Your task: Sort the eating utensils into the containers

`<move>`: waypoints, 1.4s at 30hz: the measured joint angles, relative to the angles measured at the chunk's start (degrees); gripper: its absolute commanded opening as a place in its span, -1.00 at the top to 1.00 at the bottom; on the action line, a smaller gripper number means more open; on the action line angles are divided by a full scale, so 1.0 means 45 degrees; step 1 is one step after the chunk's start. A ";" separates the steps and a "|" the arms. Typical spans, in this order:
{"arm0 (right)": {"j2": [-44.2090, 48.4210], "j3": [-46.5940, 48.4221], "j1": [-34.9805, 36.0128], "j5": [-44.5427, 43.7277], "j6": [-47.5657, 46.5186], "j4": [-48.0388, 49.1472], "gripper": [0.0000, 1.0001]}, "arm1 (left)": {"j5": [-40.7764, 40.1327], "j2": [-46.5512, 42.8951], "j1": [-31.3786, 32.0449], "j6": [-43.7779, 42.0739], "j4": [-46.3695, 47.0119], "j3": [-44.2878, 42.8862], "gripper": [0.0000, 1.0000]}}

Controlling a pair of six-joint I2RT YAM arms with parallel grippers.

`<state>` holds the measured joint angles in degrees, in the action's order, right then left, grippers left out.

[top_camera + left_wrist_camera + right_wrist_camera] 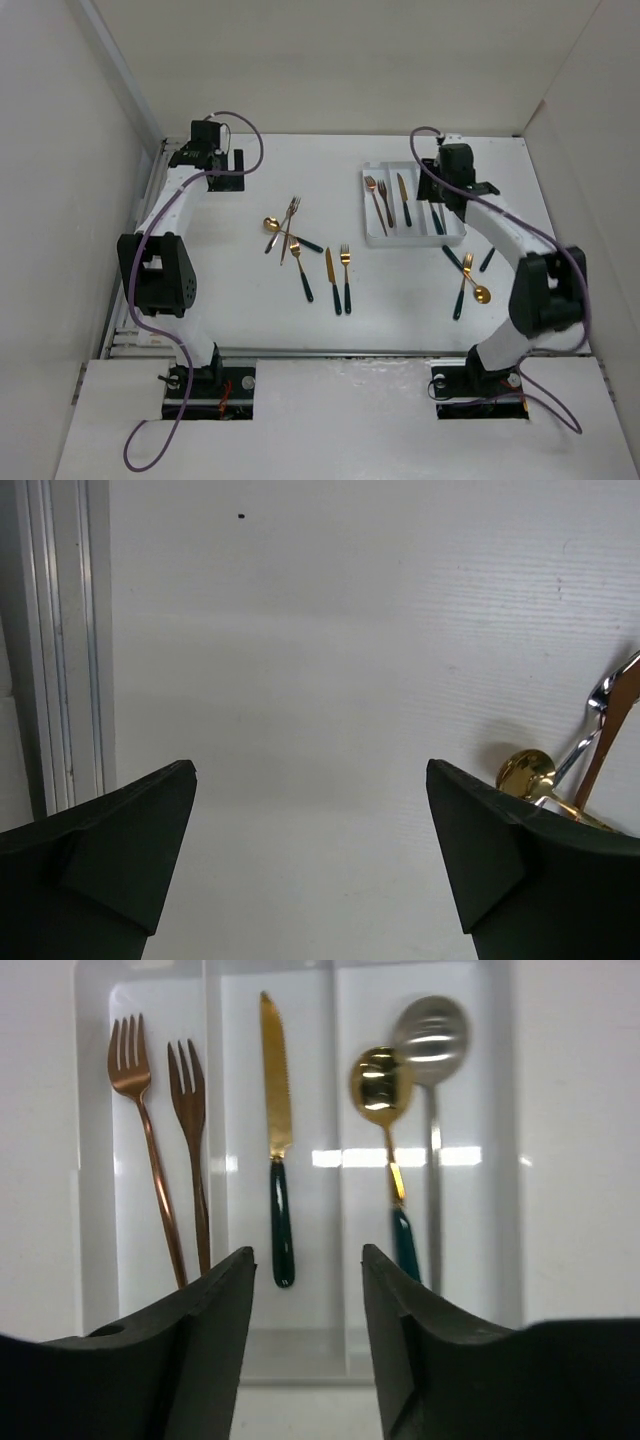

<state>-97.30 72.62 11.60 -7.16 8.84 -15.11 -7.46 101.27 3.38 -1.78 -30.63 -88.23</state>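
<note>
Top view: white tray (372, 240) is seen at right of table (250, 320). Loose utensils (305, 250) are scattered mid-table, with more beside the tray.
Left wrist: left gripper (310, 860) is held wide apart and empty over bare table, a loose gold spoon (525, 772) near one finger.
Right wrist: right gripper (306, 1270) is parted and empty above the tray. Two forks (150, 1140) are laid in the left compartment, a knife (277, 1110) in the middle, a spoon pair (432, 1035) in the right.

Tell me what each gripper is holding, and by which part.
Nothing is held. The left gripper is open over the table, and the right gripper is open above the tray, with nothing between its fingers.
</note>
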 measured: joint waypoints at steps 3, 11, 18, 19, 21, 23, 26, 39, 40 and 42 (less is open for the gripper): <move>0.2977 -0.1409 -0.0097 -0.1054 0.0369 0.0039 -0.70 | -0.0160 0.0000 0.0000 0.0457 -0.0165 -0.0525 -1.00; 0.9685 -0.4828 -0.1515 -0.2215 0.3196 -0.0670 -0.94 | 0.0418 -0.0073 -0.0257 0.1413 -0.0442 -0.1239 -1.00; 0.6513 -0.5037 -0.2220 -0.1098 0.5183 -0.4357 -0.57 | 0.0957 -0.0073 -0.0690 0.1574 -0.0801 -0.1345 -1.00; 0.5863 -0.4979 -0.2263 -0.0811 0.5430 -0.4711 -0.57 | 0.1001 -0.0073 -0.0714 0.1593 -0.0831 -0.1345 -1.00; 0.4891 -0.4920 -0.2467 -0.0282 0.5911 -0.5129 -0.63 | 0.1064 -0.0073 -0.0772 0.1608 -0.0869 -0.1345 -1.00; 0.4469 -0.4920 -0.2603 -0.0010 0.6460 -0.5280 -0.63 | 0.1064 -0.0073 -0.0777 0.1603 -0.0894 -0.1345 -1.00; 0.4503 -0.4906 -0.2671 0.0097 0.7072 -0.5260 -0.61 | 0.1078 -0.0073 -0.0777 0.1593 -0.0952 -0.1345 -1.00; 0.3881 -0.3366 0.2914 0.1583 0.4687 -0.4624 -0.48 | 0.2084 -0.0068 -0.1015 0.1472 -0.1137 -0.1345 -1.00; 0.3594 -0.3147 0.3497 0.1583 0.4673 -0.4614 -0.44 | 0.2157 -0.0068 -0.1054 0.1467 -0.1151 -0.1345 -1.00; 0.2832 -0.2613 0.4556 0.1583 0.4682 -0.4575 -0.28 | 0.2273 -0.0068 -0.1098 0.1462 -0.1161 -0.1345 -1.00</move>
<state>-84.55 60.86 32.10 -0.03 29.91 -35.70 2.76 100.97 -1.56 4.80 -35.86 -94.28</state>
